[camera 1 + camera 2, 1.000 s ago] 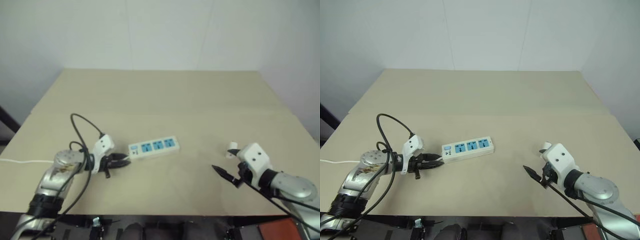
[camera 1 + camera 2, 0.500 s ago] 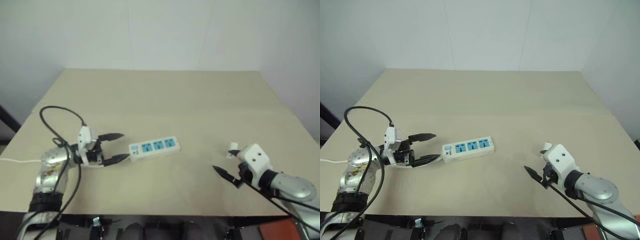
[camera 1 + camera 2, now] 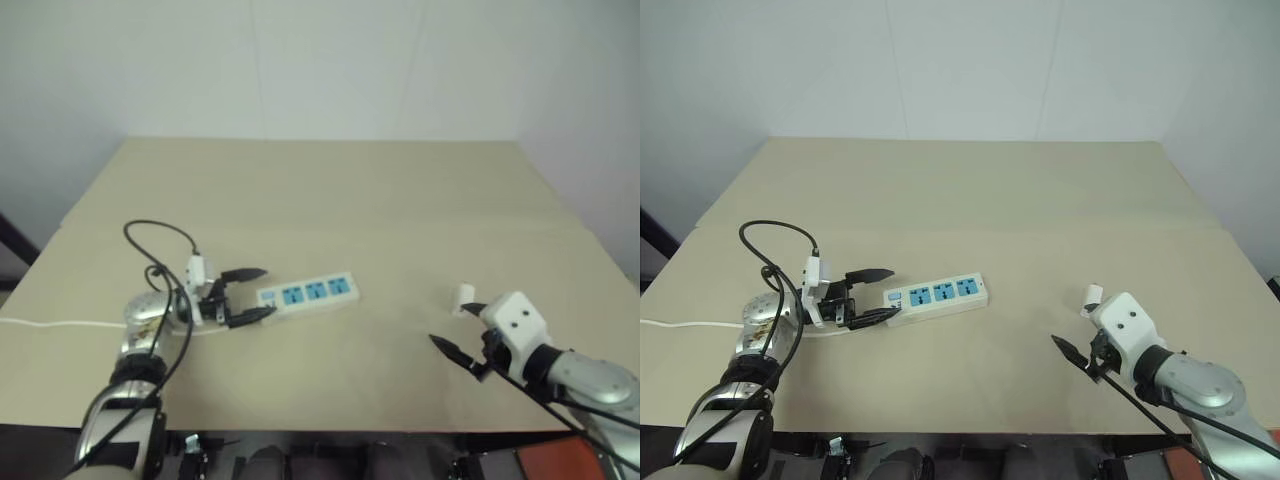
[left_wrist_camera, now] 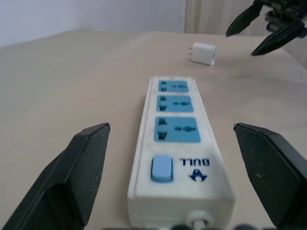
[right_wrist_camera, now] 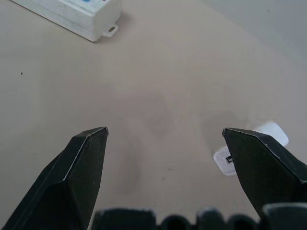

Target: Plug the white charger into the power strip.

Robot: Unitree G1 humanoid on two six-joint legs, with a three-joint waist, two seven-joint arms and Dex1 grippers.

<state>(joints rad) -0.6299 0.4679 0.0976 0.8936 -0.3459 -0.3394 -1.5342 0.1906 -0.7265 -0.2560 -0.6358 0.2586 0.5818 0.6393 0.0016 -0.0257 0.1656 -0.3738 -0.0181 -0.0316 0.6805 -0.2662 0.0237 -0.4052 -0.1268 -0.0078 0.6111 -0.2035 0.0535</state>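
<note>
As counted: one charger point(image 3: 466, 297), one strip point(image 3: 307, 294).

Silver metal arms with looping black cables end in white box-shaped housings bearing pointed black fingers point(image 3: 869, 274).

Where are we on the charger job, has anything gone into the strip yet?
Nothing is plugged in: the power strip shows all three blue sockets empty. The white charger lies on the table, unheld, beside the open right end effector. The left end effector is open, straddling the strip's switch end. Left to do: grasp the charger, carry it over, insert it.
</note>
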